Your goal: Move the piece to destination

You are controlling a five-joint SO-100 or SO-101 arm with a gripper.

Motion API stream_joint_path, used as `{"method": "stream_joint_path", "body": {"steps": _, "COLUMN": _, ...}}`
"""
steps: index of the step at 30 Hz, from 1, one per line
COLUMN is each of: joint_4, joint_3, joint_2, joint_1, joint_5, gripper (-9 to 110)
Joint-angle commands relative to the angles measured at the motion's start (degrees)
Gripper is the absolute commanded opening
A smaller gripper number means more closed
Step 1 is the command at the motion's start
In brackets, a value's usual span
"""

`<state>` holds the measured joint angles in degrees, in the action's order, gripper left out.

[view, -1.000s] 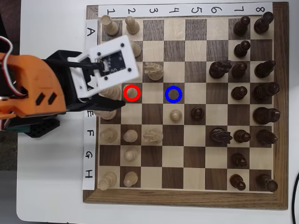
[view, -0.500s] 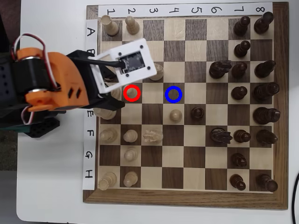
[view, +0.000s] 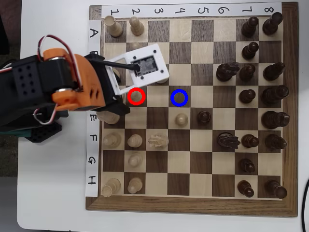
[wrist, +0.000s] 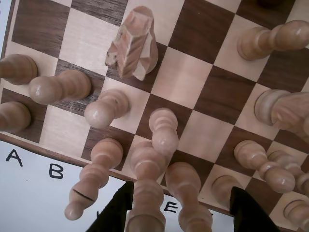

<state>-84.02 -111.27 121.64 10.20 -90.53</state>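
The piece, a pale pawn point(wrist: 164, 131), stands on a dark square near the middle of the wrist view. Just above the black fingertips point(wrist: 118, 212) of my gripper point(wrist: 183, 217). The jaws are open and empty, and they flank two tall pale back-row pieces point(wrist: 145, 193). In the overhead view the pawn point(view: 136, 96) shows as a pale spot inside the red ring, at the tip of my arm point(view: 72, 82). The destination point(view: 179, 97) is the dark square with the blue ring, two squares right of the pawn and bare.
A pale knight point(wrist: 133, 43) stands up and left of the pawn, and pale pawns point(wrist: 106, 108) flank it. In the overhead view another pale pawn point(view: 181, 119) and a dark pawn point(view: 203, 116) stand just below the blue ring. Dark pieces point(view: 251, 96) fill the right side.
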Motion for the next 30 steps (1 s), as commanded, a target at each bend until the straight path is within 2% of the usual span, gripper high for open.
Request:
{"method": "stream_joint_path", "body": {"steps": 1, "joint_4": 0.79, "joint_3": -0.53, "joint_2": -0.35, "joint_1": 0.53, "joint_5": 0.44, "gripper": 24}}
{"method": "stream_joint_path", "body": {"steps": 15, "joint_4": 9.76, "joint_3": -4.92, "joint_2": -4.57, "joint_1": 1.41, "joint_5": 0.35, "gripper": 24}}
{"method": "stream_joint_path", "body": {"steps": 30, "joint_4": 11.78, "joint_3": -6.06, "joint_2": -7.47, "joint_1": 0.09, "joint_5": 0.79, "gripper": 22}}
